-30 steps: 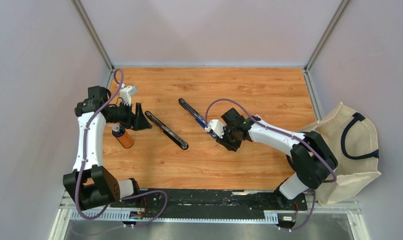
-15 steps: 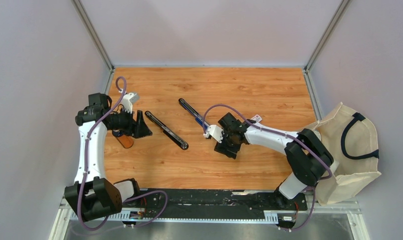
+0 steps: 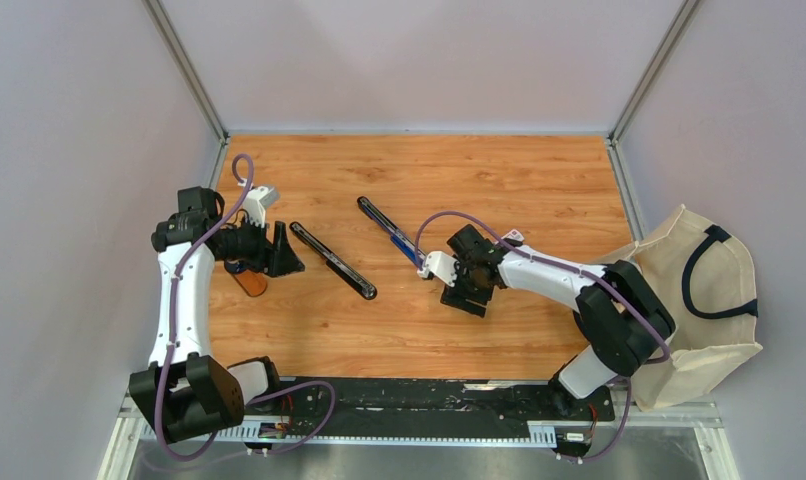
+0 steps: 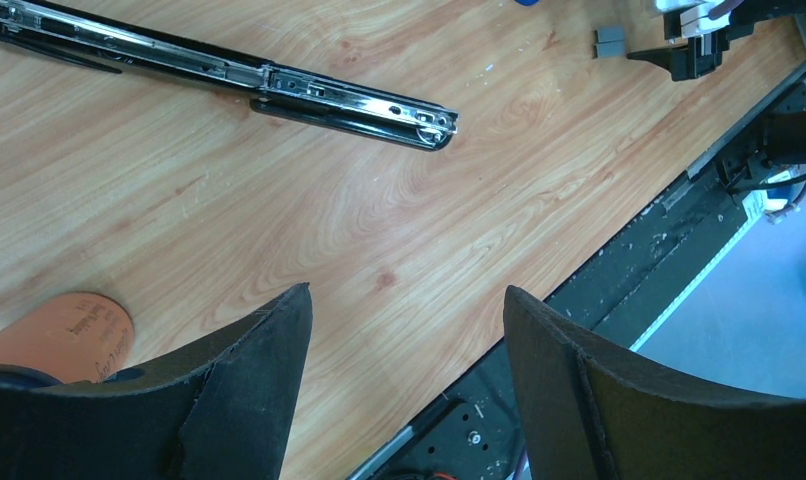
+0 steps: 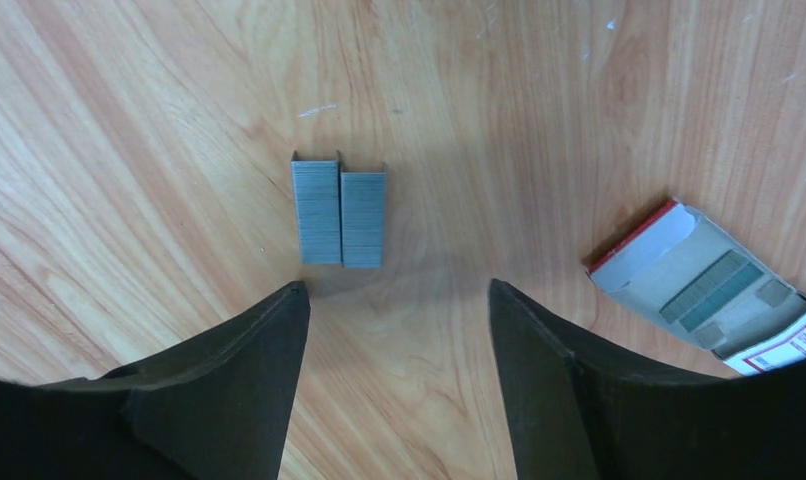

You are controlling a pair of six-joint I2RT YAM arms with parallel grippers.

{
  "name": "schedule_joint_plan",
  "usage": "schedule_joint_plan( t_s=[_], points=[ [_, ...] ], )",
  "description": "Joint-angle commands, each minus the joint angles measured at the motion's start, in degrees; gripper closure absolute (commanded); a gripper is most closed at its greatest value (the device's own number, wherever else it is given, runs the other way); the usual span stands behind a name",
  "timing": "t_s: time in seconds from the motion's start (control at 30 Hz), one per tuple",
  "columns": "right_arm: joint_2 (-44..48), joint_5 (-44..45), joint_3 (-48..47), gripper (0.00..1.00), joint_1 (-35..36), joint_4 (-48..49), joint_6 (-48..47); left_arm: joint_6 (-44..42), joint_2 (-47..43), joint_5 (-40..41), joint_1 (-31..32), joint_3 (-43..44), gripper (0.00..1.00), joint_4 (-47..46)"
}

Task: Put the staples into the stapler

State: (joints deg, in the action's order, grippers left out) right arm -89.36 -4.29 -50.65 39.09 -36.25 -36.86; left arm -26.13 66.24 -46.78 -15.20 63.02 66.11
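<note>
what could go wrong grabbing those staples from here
The two staple strips lie touching side by side just ahead of the open right gripper, so closing may pinch both or snap them. They lie flat on the table, so fingers might slip. The open staple box nearby could get knocked.

Lit brightly and evenly from overhead, leaving only soft, faint shadows on the table (image 3: 499, 170). Sharp on the staples (image 5: 339, 212), dimmed by diffuse shade toward 6 o'clock. Small pale marks on the table near 12 o'clock; pale bluish cast at 4 o'clock; mild wide-angle bending at edges.
</note>
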Motion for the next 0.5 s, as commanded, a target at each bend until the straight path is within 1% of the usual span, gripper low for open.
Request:
schedule_joint_plan(
  t_s=[0.0,0.37,0.4,0.47],
  points=[
    [-2.3,3.7,-0.2,0.3,0.1,3.5,0.1,-1.1,-0.2,-1.0,-0.4,-0.4,0.22,-1.6],
    [-3.2,4.2,-1.4,0.3,2.4,8.1,3.5,-0.9,-0.2,-0.9,-0.4,-0.7,0.22,-1.9],
    [-3.4,6.4,-1.4,0.31,2.8,8.6,3.8,-0.9,-0.3,-0.9,-0.4,-0.7,0.22,-1.9],
    [-3.5,7.5,-1.5,0.32,3.7,10.0,4.2,-0.8,-0.5,-0.9,-0.4,-0.8,0.22,-1.9]
  ],
)
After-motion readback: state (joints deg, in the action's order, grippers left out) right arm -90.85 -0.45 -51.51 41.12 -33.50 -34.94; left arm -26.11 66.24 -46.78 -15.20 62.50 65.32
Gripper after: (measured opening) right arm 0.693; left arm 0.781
